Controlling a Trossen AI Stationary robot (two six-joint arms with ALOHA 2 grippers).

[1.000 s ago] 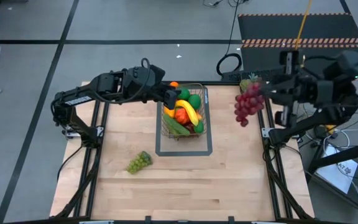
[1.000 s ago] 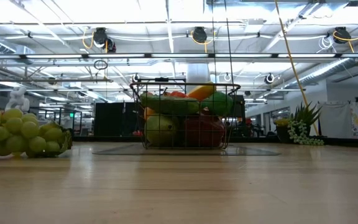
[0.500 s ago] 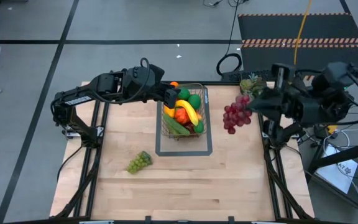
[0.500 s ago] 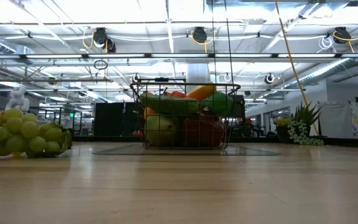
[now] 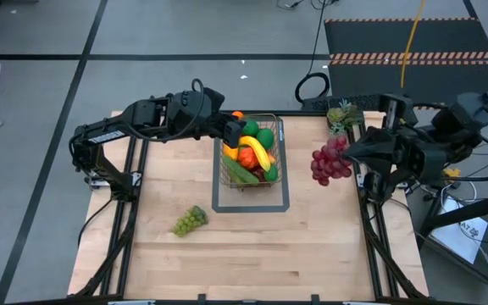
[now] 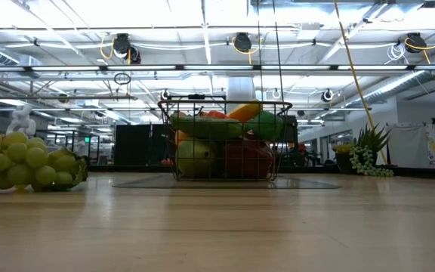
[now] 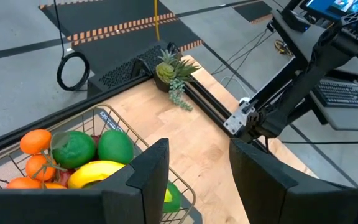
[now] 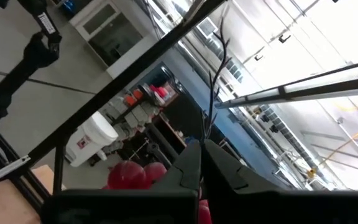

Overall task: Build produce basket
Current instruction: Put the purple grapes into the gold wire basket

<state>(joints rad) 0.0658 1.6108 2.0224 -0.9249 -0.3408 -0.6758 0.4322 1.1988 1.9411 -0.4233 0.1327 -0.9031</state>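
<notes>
Counter (image 5: 252, 246): pale wood planks, rectangular, framed by dark metal rails.

Basket (image 5: 274, 129): grey wire mesh, rectangular, tall-sided, standing at the back middle of the counter on the far end of a flat grey rectangular outline (image 5: 282, 206). Contents heaped to the rim: curved yellow banana (image 5: 255, 149), smooth round green fruits (image 5: 265, 136), small oranges (image 5: 237, 115), a long green cucumber (image 5: 240, 171), red pieces low down. In the low view the heap shows through the mesh, a pear-shaped green fruit (image 6: 193, 159) against the near wall.

Green grapes (image 5: 189, 220): knobbly cluster of small round beads, lying loose on the counter, toward the front and left of the basket, well apart from it.

Red grapes (image 5: 329, 161): dark red beaded bunch, hanging in the air to the right of the basket, clear of the counter.

Right gripper (image 5: 352, 151): jaws pressed together, apparently pinching the bunch's thin stem, though the contact itself is poorly seen.

Left gripper (image 7: 194, 165): at the basket's left wall, jaws partly spread, blunt dark fingers (image 7: 148, 171) holding nothing.

Spiky green plant (image 5: 341, 113): small, at the counter's back right corner.
</notes>
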